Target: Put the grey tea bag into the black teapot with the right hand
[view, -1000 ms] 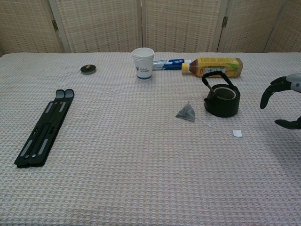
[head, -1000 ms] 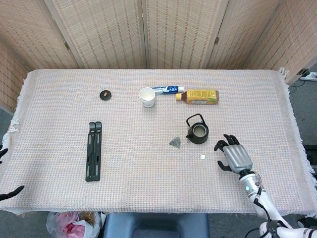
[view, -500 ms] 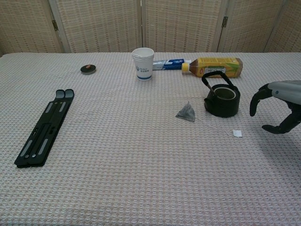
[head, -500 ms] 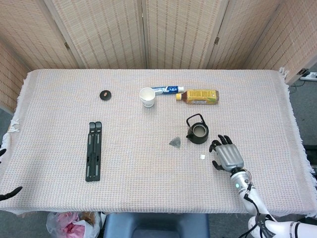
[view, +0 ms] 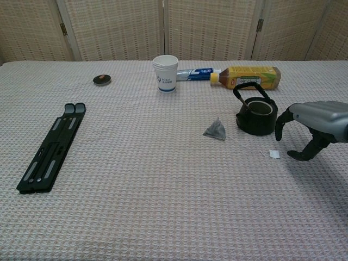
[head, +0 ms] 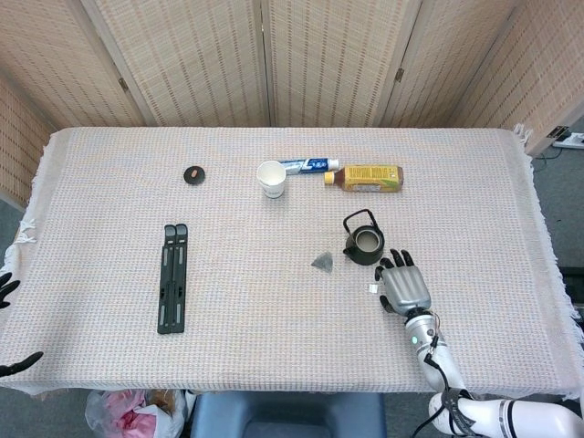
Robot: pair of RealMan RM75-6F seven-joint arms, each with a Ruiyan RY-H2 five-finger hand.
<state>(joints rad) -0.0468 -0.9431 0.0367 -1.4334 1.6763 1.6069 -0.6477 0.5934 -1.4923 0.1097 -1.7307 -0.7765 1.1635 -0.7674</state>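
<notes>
The grey tea bag [head: 322, 261] [view: 215, 130] lies on the cloth, a small pyramid just left of the black teapot [head: 364, 244] [view: 256, 117]. The teapot stands lidless with its wire handle up. A thin string runs from the bag to a white paper tag [head: 371, 288] [view: 274, 154]. My right hand [head: 402, 285] [view: 307, 125] hovers low just right of the tag and in front of the teapot, fingers apart and curved downward, holding nothing. Only the dark fingertips of my left hand [head: 13, 325] show, at the left table edge.
At the back are a white paper cup [head: 271, 179], a toothpaste tube [head: 308, 165] and a yellow tea bottle [head: 364, 177]. A small black round lid [head: 193, 174] lies back left. A black folding stand [head: 172, 276] lies on the left half of the woven cloth [head: 109, 192].
My right hand has moved a little left and down, to just beside the white tag. Nothing else moved.
</notes>
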